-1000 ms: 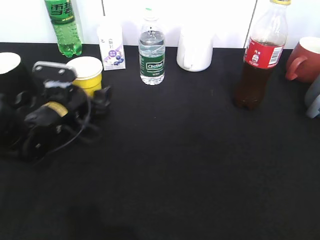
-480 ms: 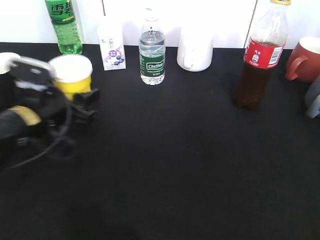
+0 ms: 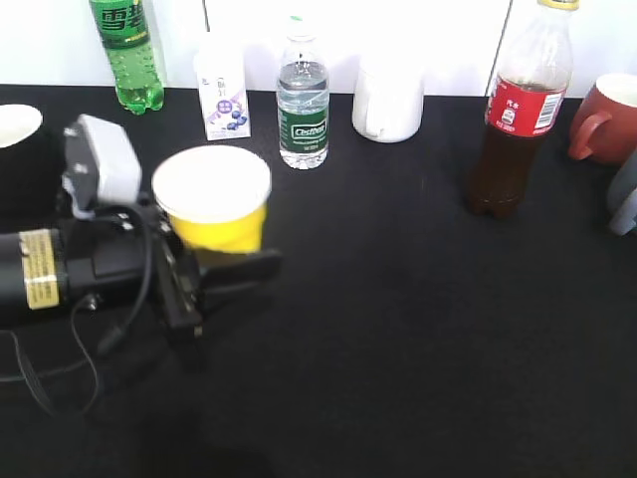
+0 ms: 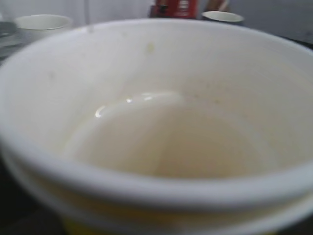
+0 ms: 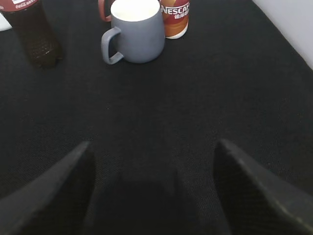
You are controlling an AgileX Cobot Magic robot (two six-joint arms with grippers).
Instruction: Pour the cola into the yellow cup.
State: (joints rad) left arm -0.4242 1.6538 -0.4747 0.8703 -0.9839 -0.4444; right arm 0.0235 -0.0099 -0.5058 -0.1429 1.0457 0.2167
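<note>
Now the left gripper (image 3: pixel 234 261) has lifted the yellow cup (image 3: pixel 213 204) off the table and carried it toward the middle, clamped. Cola (image 3: pixel 518 110) stands untouched, far right; the right gripper (image 5: pixel 151 188) gapes, empty.

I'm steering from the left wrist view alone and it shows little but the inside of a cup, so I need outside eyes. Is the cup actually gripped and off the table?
Observer: Yes. In the exterior view the left gripper holds the yellow cup upright above the black table.
Operator: Where is the cola from there?
Observer: The cola stands far to the right near the back edge, its yellow cap on.
Operator: Is the other arm on it?
Observer: No. The right wrist view shows the right gripper open over bare table, with the bottle ahead to its left beside a grey mug.
</note>
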